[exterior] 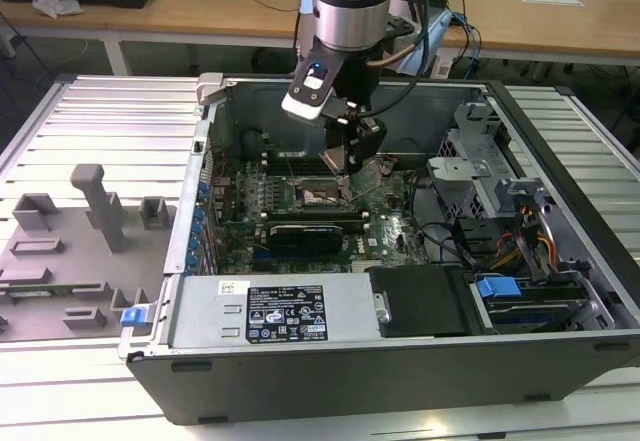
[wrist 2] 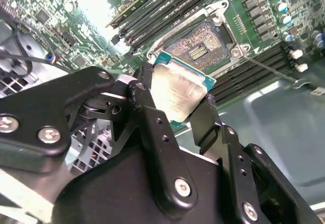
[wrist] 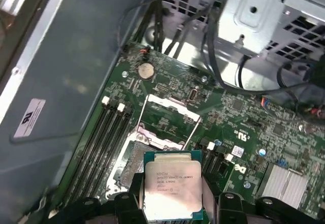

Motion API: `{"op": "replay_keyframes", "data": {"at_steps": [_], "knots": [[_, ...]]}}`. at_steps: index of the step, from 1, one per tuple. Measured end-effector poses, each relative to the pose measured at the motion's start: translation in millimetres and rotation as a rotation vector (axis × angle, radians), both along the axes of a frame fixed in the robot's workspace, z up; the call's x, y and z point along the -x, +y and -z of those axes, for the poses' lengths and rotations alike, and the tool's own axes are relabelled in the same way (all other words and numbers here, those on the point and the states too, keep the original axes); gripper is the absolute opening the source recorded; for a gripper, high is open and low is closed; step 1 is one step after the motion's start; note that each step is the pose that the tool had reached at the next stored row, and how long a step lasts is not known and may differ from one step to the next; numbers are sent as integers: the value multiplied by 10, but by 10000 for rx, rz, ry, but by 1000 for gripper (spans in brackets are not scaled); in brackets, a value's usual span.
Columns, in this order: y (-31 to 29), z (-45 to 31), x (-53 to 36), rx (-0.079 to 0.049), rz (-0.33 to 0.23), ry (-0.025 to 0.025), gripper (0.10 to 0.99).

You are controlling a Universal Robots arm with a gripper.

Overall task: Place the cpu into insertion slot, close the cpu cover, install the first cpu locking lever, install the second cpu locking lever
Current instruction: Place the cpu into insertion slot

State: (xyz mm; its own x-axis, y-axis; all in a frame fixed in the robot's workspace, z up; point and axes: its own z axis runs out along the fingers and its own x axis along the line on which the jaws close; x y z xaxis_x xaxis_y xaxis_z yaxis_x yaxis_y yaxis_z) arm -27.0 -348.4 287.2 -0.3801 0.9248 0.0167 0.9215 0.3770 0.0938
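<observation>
Gripper (wrist: 171, 201) clamped on the cpu (wrist: 171, 183), hovering just above the insertion slot (wrist 2: 199, 43), cpu cover (wrist: 171, 103) flipped open.

Insertion slot (wrist: 129, 155) half hidden behind cpu (wrist: 171, 188); cpu side edges covered by hand (wrist: 172, 201).

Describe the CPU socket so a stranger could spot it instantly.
Inside the open dark metal computer case lies a green motherboard. Near the robot's hand, which grips a pale silver square chip, sits the small silver-rimmed socket with a dull metallic centre. It is square; the black slots beside it are long.
</observation>
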Motion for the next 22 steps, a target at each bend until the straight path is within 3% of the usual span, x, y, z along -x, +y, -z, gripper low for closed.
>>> {"op": "replay_keyframes", "data": {"at_steps": [2,8,13,17,22], "knots": [[0,6,0,-1,326,0,541],[0,81,0,-1,2029,0,541],[0,130,0,-1,3000,-1,541],[11,201,22,2,3417,1,541],[40,316,83,9,3510,32,541]]}}
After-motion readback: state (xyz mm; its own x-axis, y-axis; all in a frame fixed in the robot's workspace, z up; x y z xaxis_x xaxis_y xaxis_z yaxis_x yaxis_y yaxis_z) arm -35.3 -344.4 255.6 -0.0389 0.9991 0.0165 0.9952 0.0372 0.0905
